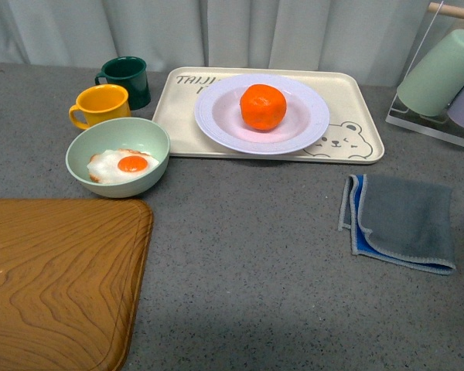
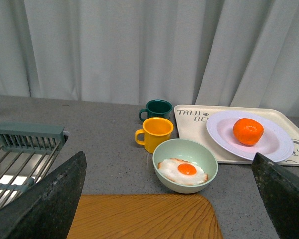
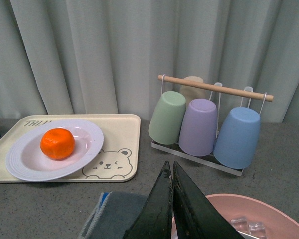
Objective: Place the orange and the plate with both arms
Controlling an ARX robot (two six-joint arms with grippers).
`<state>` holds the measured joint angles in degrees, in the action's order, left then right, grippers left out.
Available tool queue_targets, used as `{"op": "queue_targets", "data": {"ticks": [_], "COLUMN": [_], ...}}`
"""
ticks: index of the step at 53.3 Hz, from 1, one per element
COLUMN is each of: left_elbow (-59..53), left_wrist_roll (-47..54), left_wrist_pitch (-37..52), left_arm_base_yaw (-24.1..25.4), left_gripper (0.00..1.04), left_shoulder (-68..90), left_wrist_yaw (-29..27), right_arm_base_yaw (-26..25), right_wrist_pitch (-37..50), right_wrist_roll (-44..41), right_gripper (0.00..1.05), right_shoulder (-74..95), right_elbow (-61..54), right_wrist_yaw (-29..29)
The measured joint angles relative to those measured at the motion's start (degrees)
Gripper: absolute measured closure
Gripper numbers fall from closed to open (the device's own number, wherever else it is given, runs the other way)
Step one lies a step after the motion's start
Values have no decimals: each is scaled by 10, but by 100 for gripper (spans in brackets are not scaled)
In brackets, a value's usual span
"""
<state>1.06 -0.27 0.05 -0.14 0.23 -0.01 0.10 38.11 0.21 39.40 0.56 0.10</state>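
The orange (image 1: 263, 107) sits in the middle of the plate (image 1: 309, 124), which rests on the bear tray (image 1: 356, 97) at the back of the grey table (image 1: 247, 255). Left of the tray stand a green mug (image 1: 127, 80) and a yellow mug (image 1: 100, 105), with a bowl (image 1: 117, 157) holding a fried egg (image 1: 124, 165) just in front. A folded cloth (image 1: 402, 222) lies to the right. The left gripper (image 2: 169, 199) hangs with fingers spread wide apart; the right gripper's (image 3: 172, 199) fingers are pressed together, holding nothing.
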Motion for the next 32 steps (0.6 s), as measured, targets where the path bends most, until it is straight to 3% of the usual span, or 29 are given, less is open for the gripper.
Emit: {"op": "queue_targets", "data": {"ticks": [32], "left_elbow": [0], "left_wrist_roll": [0], "left_wrist_pitch": [0], "left_arm_base_yaw": [0], "left_gripper": [7], "left_shoulder": [0], "left_wrist_yaw": [0], "right_arm_base_yaw": [0], "right_wrist_pitch": [-180], "right_wrist_roll": [0], "right_gripper": [104], "right_shoulder": [-194], "right_elbow": [-3], "right_wrist_yaw": [0]}}
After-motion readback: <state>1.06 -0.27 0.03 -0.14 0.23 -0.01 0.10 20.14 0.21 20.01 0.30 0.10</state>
